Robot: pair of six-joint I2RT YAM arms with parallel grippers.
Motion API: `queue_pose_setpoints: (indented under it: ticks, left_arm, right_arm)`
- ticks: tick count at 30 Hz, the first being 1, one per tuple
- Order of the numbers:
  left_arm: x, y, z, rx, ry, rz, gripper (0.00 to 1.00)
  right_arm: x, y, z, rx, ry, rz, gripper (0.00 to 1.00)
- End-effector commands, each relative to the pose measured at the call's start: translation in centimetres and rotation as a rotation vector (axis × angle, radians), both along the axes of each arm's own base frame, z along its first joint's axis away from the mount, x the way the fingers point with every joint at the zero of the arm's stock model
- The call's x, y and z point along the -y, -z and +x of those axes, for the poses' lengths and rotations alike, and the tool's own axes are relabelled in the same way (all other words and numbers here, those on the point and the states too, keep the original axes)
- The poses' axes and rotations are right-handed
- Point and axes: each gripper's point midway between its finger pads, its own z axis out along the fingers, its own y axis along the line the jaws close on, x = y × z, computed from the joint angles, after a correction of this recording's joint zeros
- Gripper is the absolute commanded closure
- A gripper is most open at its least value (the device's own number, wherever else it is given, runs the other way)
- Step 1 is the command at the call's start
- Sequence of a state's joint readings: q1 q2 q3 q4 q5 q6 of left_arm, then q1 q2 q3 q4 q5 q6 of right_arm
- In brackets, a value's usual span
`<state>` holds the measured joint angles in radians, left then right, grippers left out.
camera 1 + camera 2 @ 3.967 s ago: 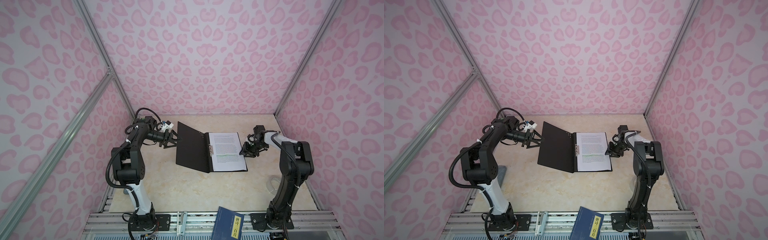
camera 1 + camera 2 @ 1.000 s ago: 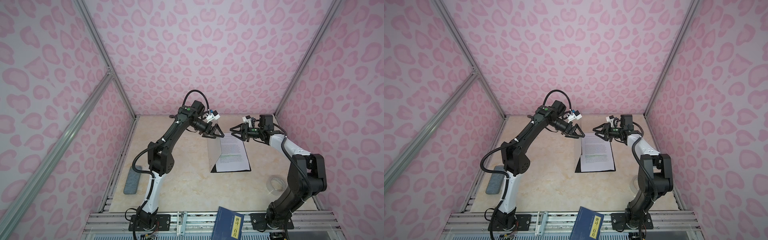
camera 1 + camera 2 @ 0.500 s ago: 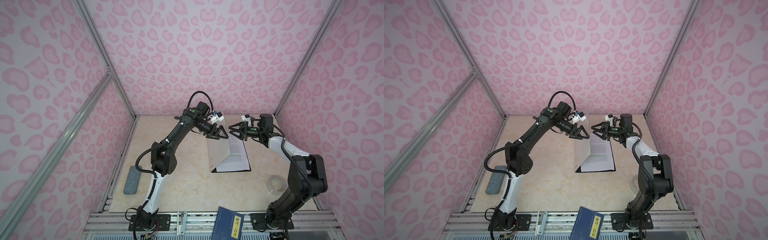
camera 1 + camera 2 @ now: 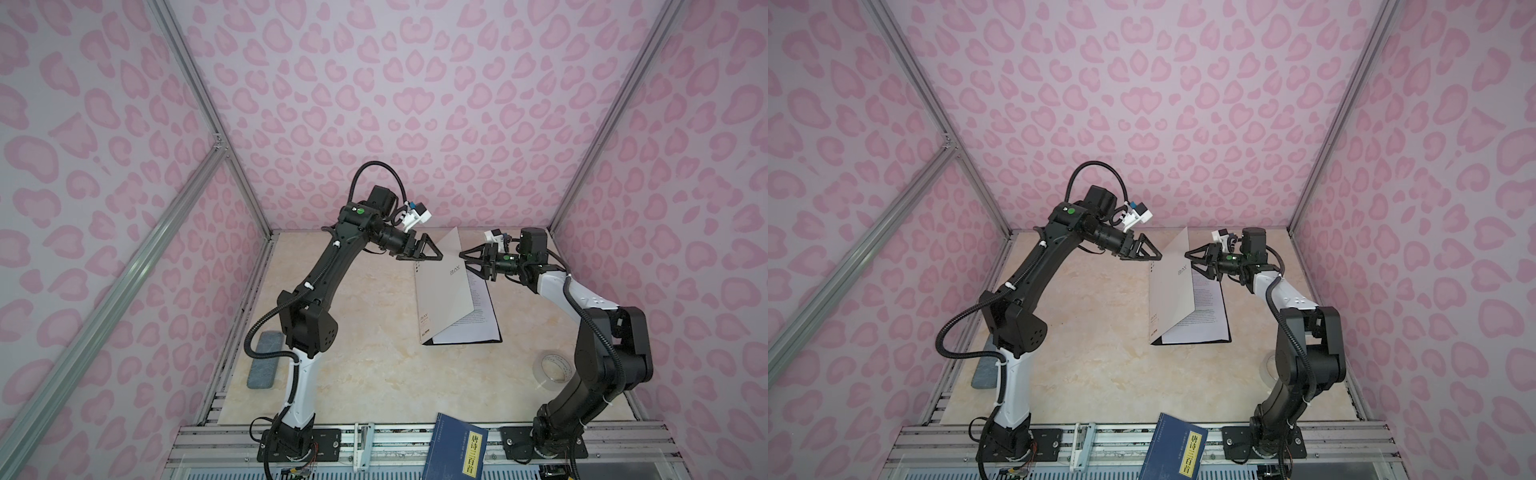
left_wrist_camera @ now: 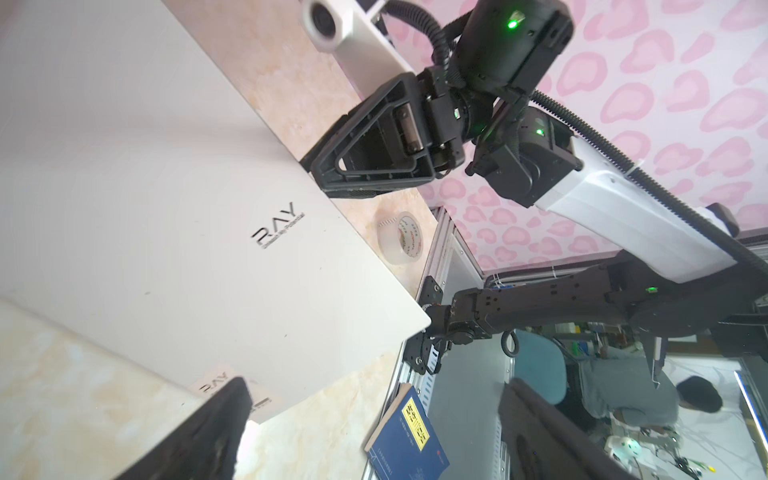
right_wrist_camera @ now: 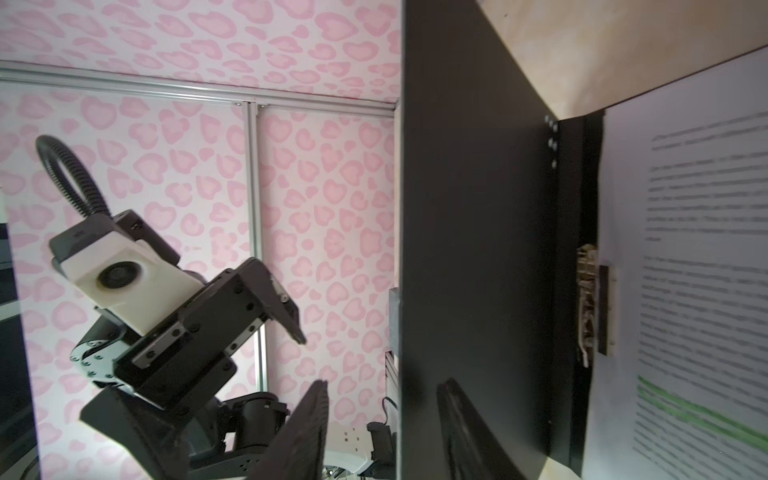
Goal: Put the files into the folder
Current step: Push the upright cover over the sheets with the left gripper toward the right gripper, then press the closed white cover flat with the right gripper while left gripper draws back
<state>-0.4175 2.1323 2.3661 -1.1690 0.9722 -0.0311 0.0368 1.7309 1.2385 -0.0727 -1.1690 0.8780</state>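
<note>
Two grippers: both up at the folder's (image 4: 444, 299) far end, one on each face of its raised cover.
Left gripper (image 4: 432, 254): spread wide, empty, just beside the cover's grey-white outer face; contact not clear from any view.
Right gripper (image 4: 464, 257): about half spread, straddling the cover's free edge from the black inner side, clamped on nothing as far as visible.
Folder: on the table (image 4: 365, 332), back board flat, cover tilted up from the spine and leaning over the files; not yet shut.
Files (image 4: 478, 316): inside the folder, flat on its back board, partly roofed by the cover, near corner and outer margin showing.
Long axis: along the folder's spine, near end to far end; spine on the left arm's side, free edge on the right arm's side.
Deciding relation: cover between the two grippers, hinge line low on the left gripper's side. Probably a pull at the free edge, down and toward the right arm, to lay the cover on the files. Right gripper better placed for it, already astride that edge, left gripper drawing away.
Left wrist view: "RAY" logo on the cover (image 5: 187, 208), right gripper's tip at the free edge, tape roll (image 5: 405, 239) past that edge.
Right wrist view only: black inside (image 6: 478, 249), metal clip (image 6: 594, 307) by the spine sitting on the files' (image 6: 685, 249) margin, a green-highlighted line.
Top views: whole layout, clip hidden.
</note>
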Motion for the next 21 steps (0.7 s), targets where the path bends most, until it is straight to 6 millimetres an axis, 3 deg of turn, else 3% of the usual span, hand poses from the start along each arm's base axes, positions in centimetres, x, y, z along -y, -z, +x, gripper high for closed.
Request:
queue_pose_setpoints:
  ticks: [1, 6, 10, 15, 21]
  left_arm:
    - [-3.3, -2.2, 0.5, 0.025, -0.054, -0.027, 0.03]
    - [-8.9, -4.9, 2.0, 0.095, -0.175, -0.03, 0.03]
    - [-12.4, -5.7, 2.4, 0.128, -0.261, -0.002, 0.03]
    - [-15.1, -5.7, 2.5, 0.117, -0.333, 0.012, 0.03]
    - [-17.2, -4.9, 1.5, 0.102, -0.371, 0.028, 0.03]
  right_arm:
    - [1.5, 5.0, -2.7, -0.105, -0.061, -0.255, 0.58]
    - [1.7, 6.7, -3.4, -0.131, -0.085, -0.326, 0.64]
    - [2.4, 8.2, -4.0, -0.155, -0.095, -0.418, 0.68]
    - [4.2, 11.0, -4.8, -0.215, -0.106, -0.587, 0.75]
    - [4.7, 11.9, -5.1, -0.228, -0.103, -0.64, 0.7]
